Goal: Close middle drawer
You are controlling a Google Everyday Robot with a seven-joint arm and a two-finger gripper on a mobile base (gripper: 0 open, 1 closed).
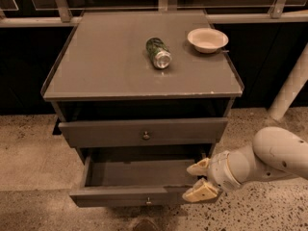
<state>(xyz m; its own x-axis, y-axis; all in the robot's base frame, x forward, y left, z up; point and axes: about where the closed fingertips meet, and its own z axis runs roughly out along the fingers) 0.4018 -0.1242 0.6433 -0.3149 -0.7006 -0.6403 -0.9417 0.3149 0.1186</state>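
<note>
The middle drawer (120,197) is a grey flat front with a small round knob (148,201). It stands pulled well out of the cabinet, and its empty inside (139,172) shows. My gripper (199,180) is at the right end of that drawer front. It is open, with one tan finger (198,167) over the drawer's right inner corner and the other finger (199,192) against the front's right end. It holds nothing. The white arm (274,158) comes in from the right.
Above the open drawer is a wider grey drawer front (144,131) with a larger knob, pushed in. On the cabinet top (106,61) lie a green can (158,53) on its side and a white bowl (207,39). A white post (291,88) stands at the right, on a speckled floor.
</note>
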